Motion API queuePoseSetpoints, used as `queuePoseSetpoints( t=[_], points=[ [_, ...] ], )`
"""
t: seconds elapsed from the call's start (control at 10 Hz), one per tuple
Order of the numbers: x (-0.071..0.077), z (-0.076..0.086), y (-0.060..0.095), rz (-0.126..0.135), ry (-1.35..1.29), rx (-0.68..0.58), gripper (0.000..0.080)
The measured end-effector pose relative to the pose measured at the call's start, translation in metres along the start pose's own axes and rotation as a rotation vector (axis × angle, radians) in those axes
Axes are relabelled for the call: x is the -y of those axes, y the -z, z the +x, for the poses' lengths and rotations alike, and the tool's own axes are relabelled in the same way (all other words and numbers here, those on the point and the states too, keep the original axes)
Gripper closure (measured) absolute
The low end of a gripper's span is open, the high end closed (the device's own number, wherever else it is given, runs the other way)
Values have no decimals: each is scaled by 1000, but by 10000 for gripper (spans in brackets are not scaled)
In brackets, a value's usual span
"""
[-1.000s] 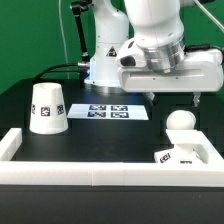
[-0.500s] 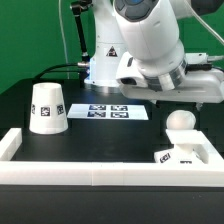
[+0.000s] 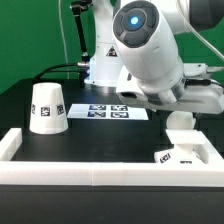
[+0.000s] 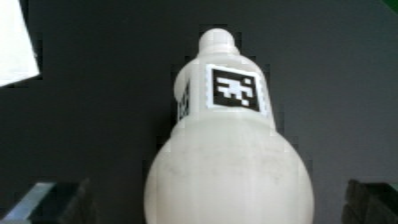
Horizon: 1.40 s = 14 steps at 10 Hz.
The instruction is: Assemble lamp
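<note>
Black table [image 3: 100, 135] lies below me, and my claw [image 4: 210, 205] is spread wide, one finger on either side of the bulb [image 4: 228, 150], neither touching it. The bulb sits on the exterior view's right, just behind the flat base [image 3: 188, 155]. The shade [image 3: 48, 108] stands well apart on the left.

Bright, even light in exterior view; glare on glossy arm [image 3: 150, 50], upper centre. Faint shadows on black table [image 3: 110, 135]. Wrist view soft; bulb [image 4: 222, 170] blurred near lens.

One shade [image 3: 47, 108], one bulb [image 4: 228, 165], one base [image 3: 190, 152].
</note>
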<state>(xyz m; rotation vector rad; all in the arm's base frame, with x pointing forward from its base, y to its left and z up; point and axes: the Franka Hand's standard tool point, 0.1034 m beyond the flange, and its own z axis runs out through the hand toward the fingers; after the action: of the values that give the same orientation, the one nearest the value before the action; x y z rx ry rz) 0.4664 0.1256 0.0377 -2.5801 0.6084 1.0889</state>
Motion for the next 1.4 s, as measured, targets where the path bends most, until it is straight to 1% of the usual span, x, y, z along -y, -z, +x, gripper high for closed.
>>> queuePoseSetpoints(
  t=[0.3, 0.7, 0.9, 1.0, 1.1, 1.4],
  points=[
    [0, 5, -11, -9, -2, 6, 100],
    [2, 4, -20, -21, -12, 9, 100],
    [2, 4, -22, -22, -14, 11, 100],
    [2, 5, -22, -22, -15, 11, 188],
    [2, 5, -22, -22, -15, 11, 222],
    [2, 5, -22, -23, -13, 10, 222]
  ],
)
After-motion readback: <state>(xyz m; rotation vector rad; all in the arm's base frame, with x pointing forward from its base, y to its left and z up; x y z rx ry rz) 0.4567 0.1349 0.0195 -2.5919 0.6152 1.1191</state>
